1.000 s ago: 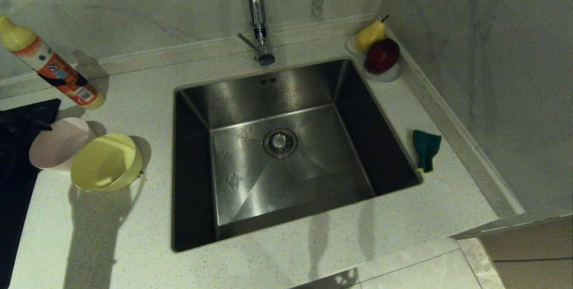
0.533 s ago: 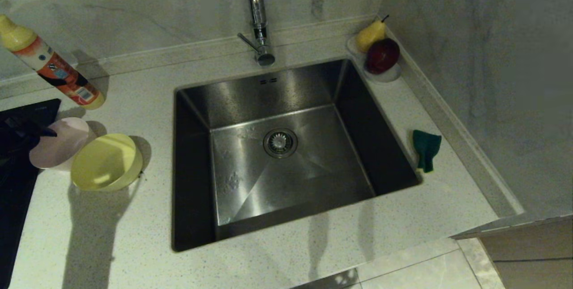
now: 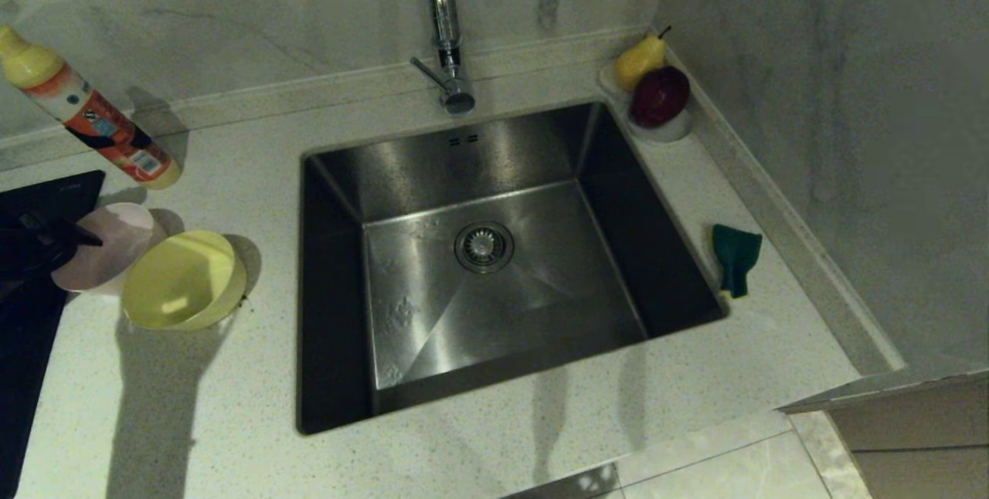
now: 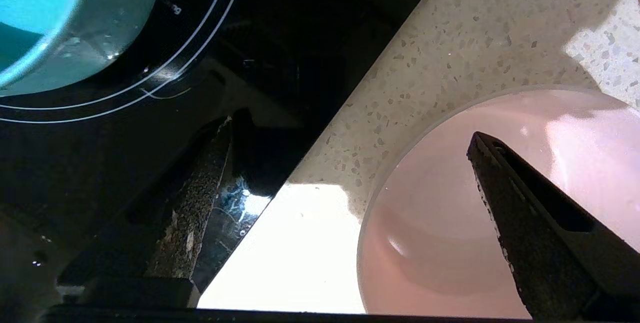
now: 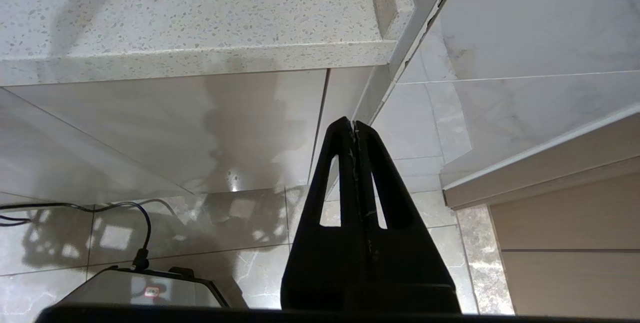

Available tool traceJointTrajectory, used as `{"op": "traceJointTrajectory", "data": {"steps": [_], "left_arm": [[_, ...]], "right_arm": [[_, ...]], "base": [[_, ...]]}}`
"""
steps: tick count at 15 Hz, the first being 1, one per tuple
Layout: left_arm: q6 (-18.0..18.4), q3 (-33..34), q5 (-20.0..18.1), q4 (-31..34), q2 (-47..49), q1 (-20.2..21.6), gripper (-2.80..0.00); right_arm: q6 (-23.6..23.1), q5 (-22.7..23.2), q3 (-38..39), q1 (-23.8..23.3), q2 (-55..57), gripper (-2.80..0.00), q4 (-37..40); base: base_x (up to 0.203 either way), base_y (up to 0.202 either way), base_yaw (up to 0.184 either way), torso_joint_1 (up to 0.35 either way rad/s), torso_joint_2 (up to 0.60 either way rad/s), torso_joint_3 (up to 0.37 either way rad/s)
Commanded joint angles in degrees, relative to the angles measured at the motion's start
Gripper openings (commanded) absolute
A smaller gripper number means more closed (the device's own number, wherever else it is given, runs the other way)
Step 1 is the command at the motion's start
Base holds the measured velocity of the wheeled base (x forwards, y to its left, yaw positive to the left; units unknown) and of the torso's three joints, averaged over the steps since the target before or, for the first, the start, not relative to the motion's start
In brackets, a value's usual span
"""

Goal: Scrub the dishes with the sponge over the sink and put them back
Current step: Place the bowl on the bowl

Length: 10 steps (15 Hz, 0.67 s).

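The left hand (image 4: 350, 133), fingers apart, straddles the rim of the pink bowl (image 4: 450, 243). The right hand (image 5: 354, 130), fingers together, hangs parked below the table (image 5: 200, 13).

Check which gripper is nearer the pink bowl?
Left. The left gripper is open astride the pink bowl's rim, one finger over its inside. The right gripper is shut, parked below the counter edge, far from it.
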Motion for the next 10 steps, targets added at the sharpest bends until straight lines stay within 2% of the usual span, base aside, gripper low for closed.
{"op": "traceJointTrajectory", "data": {"steps": [1, 3, 4, 10], "left_arm": [[-0.2, 0.1, 0.0, 0.1, 0.2, -0.3, 0.00], [-0.2, 0.0, 0.1, 0.1, 0.3, -0.3, 0.00], [-0.2, 0.0, 0.0, 0.1, 0.3, -0.3, -2.80], [-0.2, -0.2, 0.0, 0.1, 0.1, -0.3, -2.80]], "right_arm": [[0.0, 0.1, 0.0, -0.1, 0.0, -2.80, 0.0], [0.0, 0.1, 0.0, 0.0, 0.0, -2.80, 0.0], [0.0, 0.0, 0.0, 0.0, 0.0, -2.80, 0.0], [0.0, 0.0, 0.0, 0.0, 0.0, -2.80, 0.0]], "base": [[0.000, 0.000, 0.000, 0.000, 0.00, 0.000], [0.000, 0.000, 0.000, 0.000, 0.00, 0.000], [0.000, 0.000, 0.000, 0.000, 0.00, 0.000], [0.000, 0.000, 0.000, 0.000, 0.00, 0.000]]}}
